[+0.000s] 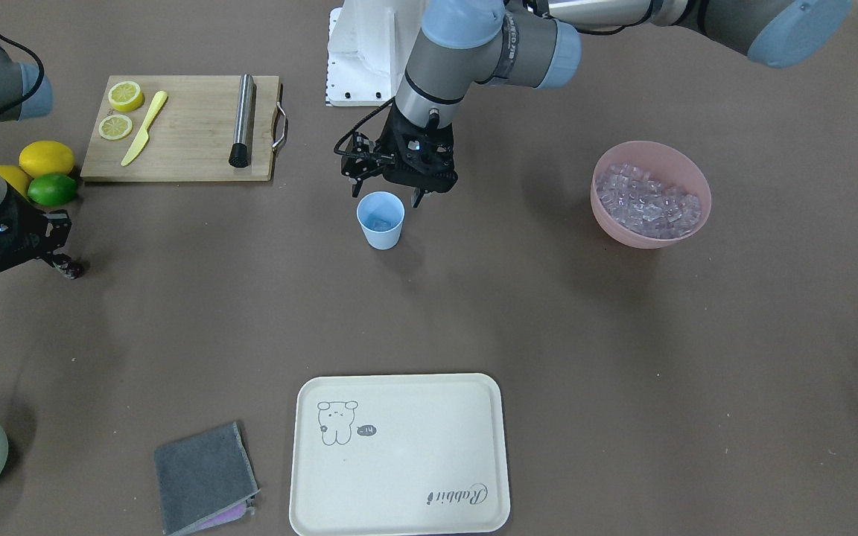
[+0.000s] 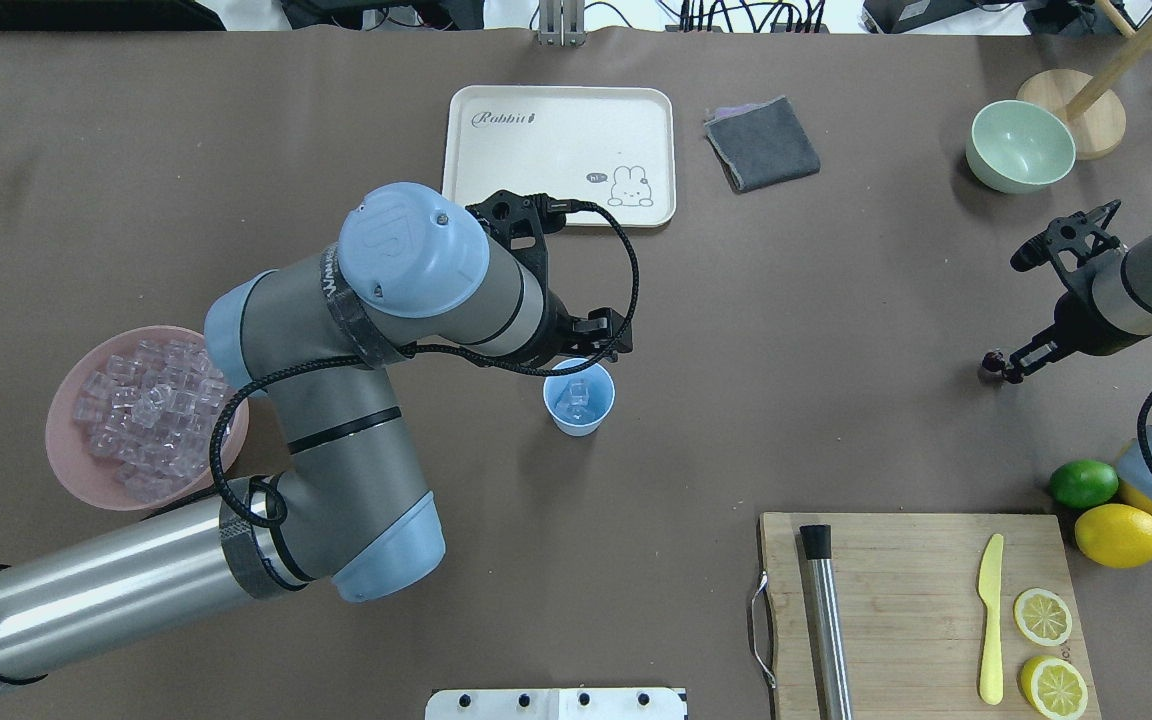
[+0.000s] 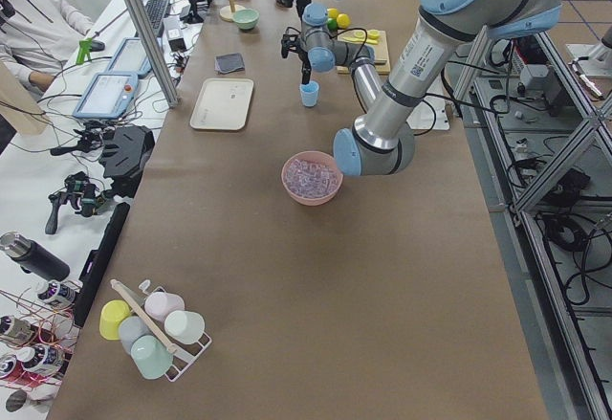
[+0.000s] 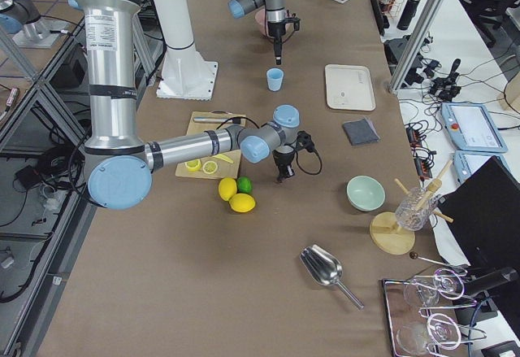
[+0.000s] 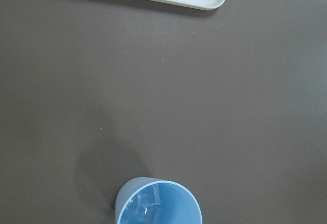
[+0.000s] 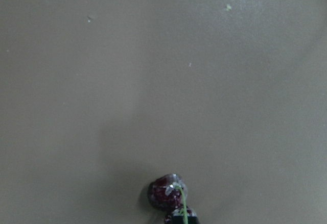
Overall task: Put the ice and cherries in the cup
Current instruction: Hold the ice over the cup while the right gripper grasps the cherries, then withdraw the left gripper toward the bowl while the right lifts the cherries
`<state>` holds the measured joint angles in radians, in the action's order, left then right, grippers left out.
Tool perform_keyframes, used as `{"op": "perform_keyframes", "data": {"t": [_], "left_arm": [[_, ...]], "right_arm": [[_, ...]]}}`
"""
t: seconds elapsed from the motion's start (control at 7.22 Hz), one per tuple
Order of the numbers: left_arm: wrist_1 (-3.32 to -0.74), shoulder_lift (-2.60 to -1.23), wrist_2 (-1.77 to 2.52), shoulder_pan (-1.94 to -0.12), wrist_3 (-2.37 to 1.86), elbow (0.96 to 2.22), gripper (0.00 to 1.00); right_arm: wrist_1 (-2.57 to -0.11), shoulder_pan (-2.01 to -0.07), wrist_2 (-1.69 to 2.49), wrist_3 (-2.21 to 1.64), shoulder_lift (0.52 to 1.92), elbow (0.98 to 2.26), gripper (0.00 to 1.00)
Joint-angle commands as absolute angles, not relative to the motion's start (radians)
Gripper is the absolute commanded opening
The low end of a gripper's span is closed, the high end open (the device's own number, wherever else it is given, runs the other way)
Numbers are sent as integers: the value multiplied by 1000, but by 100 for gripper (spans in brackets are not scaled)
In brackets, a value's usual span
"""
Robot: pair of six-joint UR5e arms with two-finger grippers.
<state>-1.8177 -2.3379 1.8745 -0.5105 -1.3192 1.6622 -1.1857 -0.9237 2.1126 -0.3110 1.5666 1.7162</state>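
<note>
left gripper point(image 1: 386, 196), jaws apart, hovers over the light blue cup point(image 1: 382, 237) at frame centre, ice point(image 2: 576, 398) inside. right gripper point(image 1: 59, 260), far left, meets the cherries point(image 1: 71, 269); grip unclear.

Illumination is even and diffuse, from above. The bench point(image 1: 623, 335) carries soft-edged shadows beneath the left arm point(image 1: 474, 45) and beside the cup point(image 1: 380, 220). The pale tray point(image 1: 399, 454) reads bright, its print legible. Fixed views are sharp; in the side views uprights such as the frame post point(image 3: 143, 33) lean outward. The right wrist view is dim, grainy and soft, with the cherries point(image 6: 167, 191) slightly blurred.
</note>
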Motion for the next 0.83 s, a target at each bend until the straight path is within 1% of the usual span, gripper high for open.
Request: {"op": "perform_keyframes", "data": {"t": [0.0, 0.14, 0.28, 0.42, 0.55, 0.69], "left_arm": [[-1818, -2333, 1875, -509, -1319, 1663, 97], [-1818, -2330, 1875, -512, -1318, 1675, 97], [-1818, -2280, 1876, -515, -1312, 1737, 97], [-1816, -2204, 1879, -518, -1305, 1825, 96], [-1815, -2159, 1881, -538, -1298, 1869, 96], [-1815, -2091, 1885, -563, -1214, 1908, 96]], "right_arm": [[-1201, -933, 2117, -316, 1568, 1774, 0], [-1203, -931, 2121, -319, 1565, 1802, 0], [-1203, -930, 2137, -366, 1531, 1815, 0], [-1203, -922, 2147, -506, 1464, 1816, 0], [-1203, -901, 2149, -585, 1432, 1830, 0], [-1201, -862, 2146, -677, 1424, 1873, 0]]}}
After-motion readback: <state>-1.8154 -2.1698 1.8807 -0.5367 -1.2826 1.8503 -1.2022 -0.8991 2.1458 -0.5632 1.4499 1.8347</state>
